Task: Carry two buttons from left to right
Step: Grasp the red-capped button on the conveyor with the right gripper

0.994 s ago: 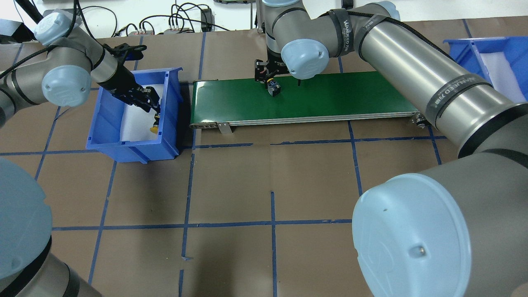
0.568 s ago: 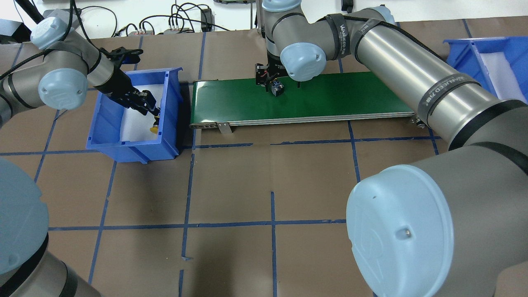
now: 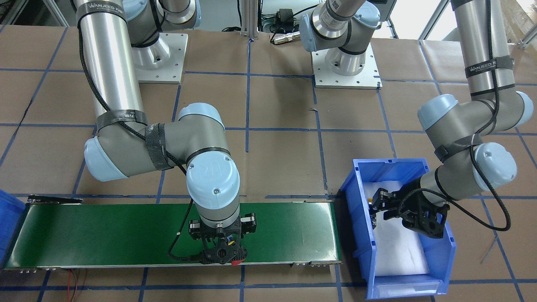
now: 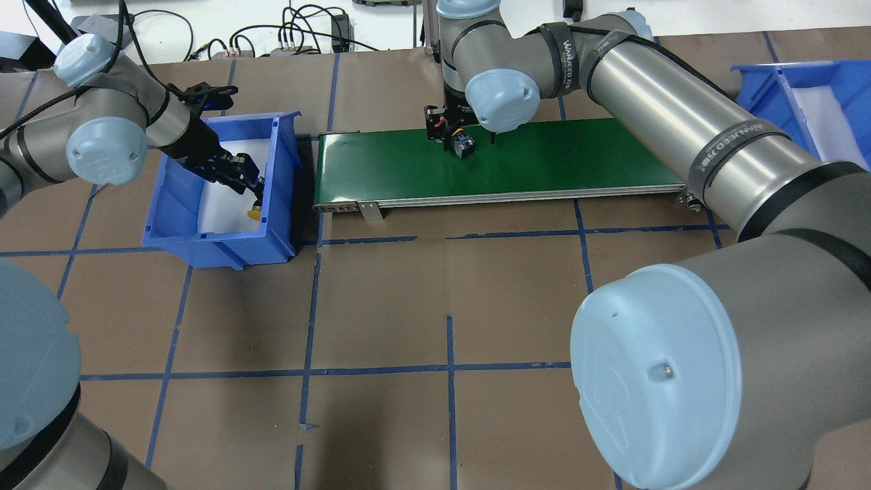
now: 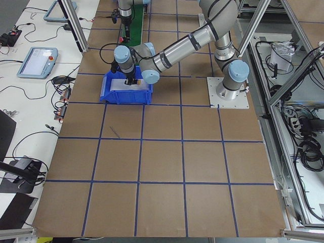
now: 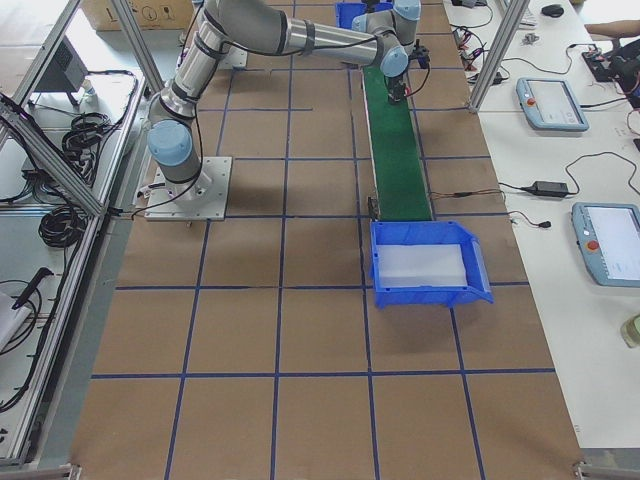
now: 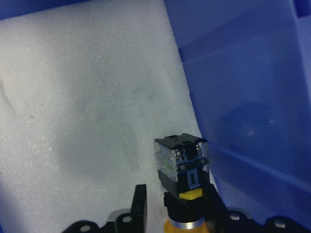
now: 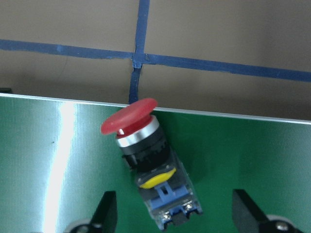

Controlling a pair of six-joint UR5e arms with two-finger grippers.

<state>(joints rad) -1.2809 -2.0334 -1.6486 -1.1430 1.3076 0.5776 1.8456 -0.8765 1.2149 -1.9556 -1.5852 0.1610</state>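
The yellow button (image 7: 182,165) lies on its side on white foam in the left blue bin (image 4: 218,238), against its right wall; its yellow cap also shows in the overhead view (image 4: 253,213). My left gripper (image 7: 176,191) is open, with its fingers on either side of the button and a gap at the left finger; it also shows in the overhead view (image 4: 248,180). The red button (image 8: 146,150) lies on its side on the green conveyor belt (image 4: 544,160), near the far edge. My right gripper (image 8: 175,206) hangs over it, wide open and not touching it; it also shows in the front-facing view (image 3: 222,251).
A second blue bin (image 4: 782,75) with a white liner stands past the belt's right end, also seen in the exterior right view (image 6: 425,262). Blue tape lines grid the brown table. Cables lie along the far table edge.
The red button has shifted a little to the right on the belt, and the right gripper with it. The left gripper has hardly moved; the yellow cap has stayed put.
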